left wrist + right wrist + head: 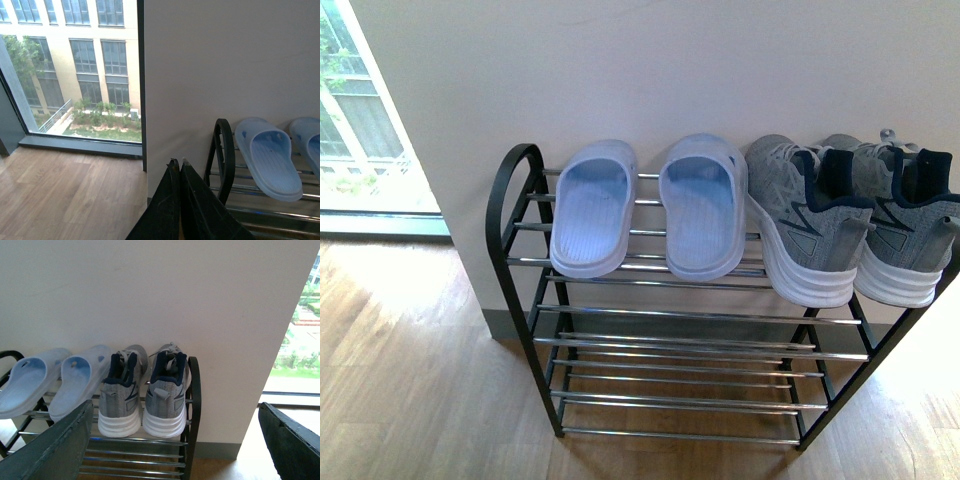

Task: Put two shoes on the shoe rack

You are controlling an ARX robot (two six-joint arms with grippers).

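left end effector (179, 167) closed, right (175, 440) (spread) empty

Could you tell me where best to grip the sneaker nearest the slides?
Probably the padded heel collar of the left grey sneaker, approached from the front: its heel faces outward past the shoe rack, while the toe points at the wall.
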